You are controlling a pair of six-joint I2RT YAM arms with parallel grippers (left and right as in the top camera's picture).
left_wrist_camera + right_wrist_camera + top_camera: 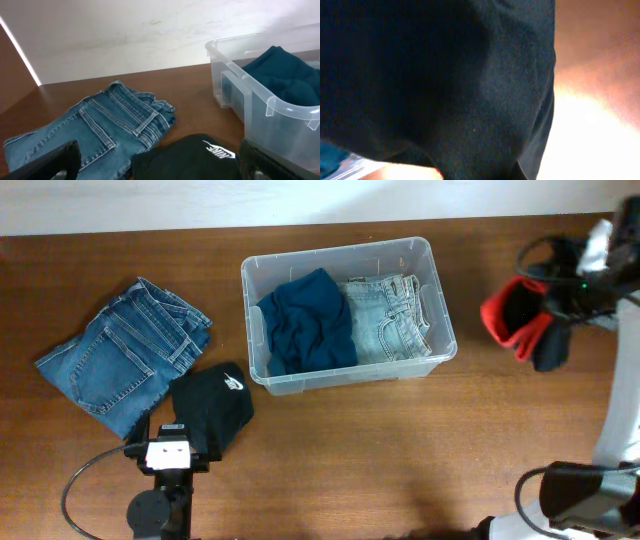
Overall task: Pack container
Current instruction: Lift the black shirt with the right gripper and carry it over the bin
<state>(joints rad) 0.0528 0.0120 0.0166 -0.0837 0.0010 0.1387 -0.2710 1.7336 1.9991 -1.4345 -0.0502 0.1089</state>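
**Item 1.** Folded blue denim jeans (125,355), back pockets upward, lay near the left edge of the brown wooden table (400,450).

**Item 2.** A folded black garment (212,408) with a small white logo lay just beside the jeans on their right, toward the table's front edge.

**Item 3.** The left gripper (160,167) stood at the front edge of the black garment. Its jaws were spread wide and held nothing. Its dark fingers (52,160) showed only at the bottom corners of the left wrist view, with the black garment between them.

**Item 4.** The large rectangular clear plastic container (350,375), with rounded corners and a thick rim, stood upright and uncovered. It sat at the middle of the table toward the back edge, slightly askew, to the right of the black garment.

**Item 5.** Contents of the container:
- A bunched dark teal garment (305,320) filled the left half.
- Folded pale denim (390,325) filled the right half, touching the teal garment.

**Item 6.** The right gripper (552,308) was near the table's right edge, toward the back corner and apart from the container. It was closed on a red-and-black garment (520,320) that hung bunched from it. Whether the cloth touched the table could not be told. Black fabric filled the right wrist view and hid the fingers.
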